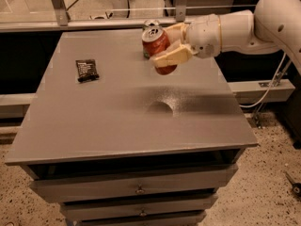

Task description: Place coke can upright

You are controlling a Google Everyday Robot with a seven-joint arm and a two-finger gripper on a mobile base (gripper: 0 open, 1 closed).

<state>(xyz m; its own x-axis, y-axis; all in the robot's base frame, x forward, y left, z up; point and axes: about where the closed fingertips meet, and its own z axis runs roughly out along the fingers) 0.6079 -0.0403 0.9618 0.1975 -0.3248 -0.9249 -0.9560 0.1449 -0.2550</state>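
Roughly midway, by my judgement: the can is already lifted, but it has not been set down. Far to the left of the gripper (165, 47), a small black packet (87, 70) lies flat on the grey table (70, 135), well apart from everything else and seemingly no part of the job. Next along is the coke can (153, 41), hanging in the air above the tabletop. Its dark shadow (160, 106) falls on the surface below the gripper and a little nearer the camera, so the base touches nothing. Just behind the gripper, partly hidden by the coke can, the top of a green can (151, 23) shows, standing on the table. The gripper is clamped on the coke can: one of its beige fingers (170, 56) crosses the lower front, the other runs behind. To the right, the white arm (235, 29) reaches in from beyond the table's edge.

What is left, as I read it: bring the can fully vertical, lower it until the base meets the table, then let go without tipping it. The green can close behind leaves little room on that side.

The coke can is red-orange with a silver top turned up and toward the camera. It is nearly upright but tilted, the top leaning left of the gripper and the base swung right under the front finger; I cannot read the lettering
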